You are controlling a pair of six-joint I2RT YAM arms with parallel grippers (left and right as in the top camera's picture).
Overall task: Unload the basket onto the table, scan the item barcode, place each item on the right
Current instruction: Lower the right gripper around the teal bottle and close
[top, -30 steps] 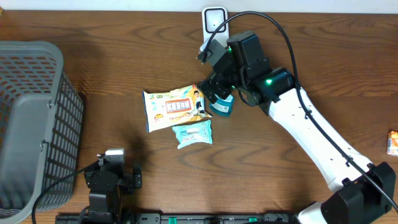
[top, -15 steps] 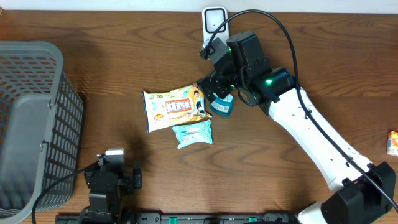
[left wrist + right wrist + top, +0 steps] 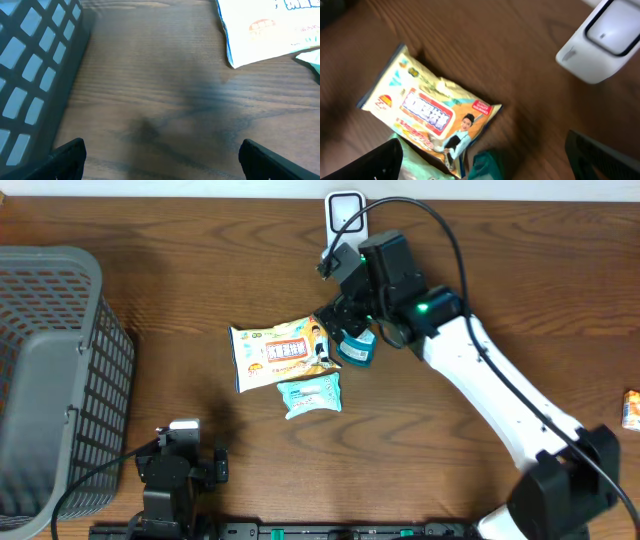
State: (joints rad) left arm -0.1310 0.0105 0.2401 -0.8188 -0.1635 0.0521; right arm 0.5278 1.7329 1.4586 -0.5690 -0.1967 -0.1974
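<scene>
A: Now then, right jaws?
B: Spread fully wide, gripping nothing, poised above the right end of the yellow snack packet [image 3: 283, 355] and the teal item [image 3: 357, 352] touching it.
A: Left jaws?
B: Equally wide, equally empty, low over bare table [image 3: 160, 100] beside the grey basket [image 3: 50, 380], well apart from the items.
A: And the scanner [image 3: 345, 210]?
B: Lying flat at the far table edge, just beyond the packet.
A: Advice for the pick?
B: Probably best to settle on one item first, with packet, teal item and the small teal sachet [image 3: 311, 394] crowded together mid-table. Come down square over a free edge, close on that edge alone, lift clear of the neighbours. No barcode visible from above, so it likely needs turning toward the scanner window. Keep the wrapper flat there, not crumpled.
</scene>
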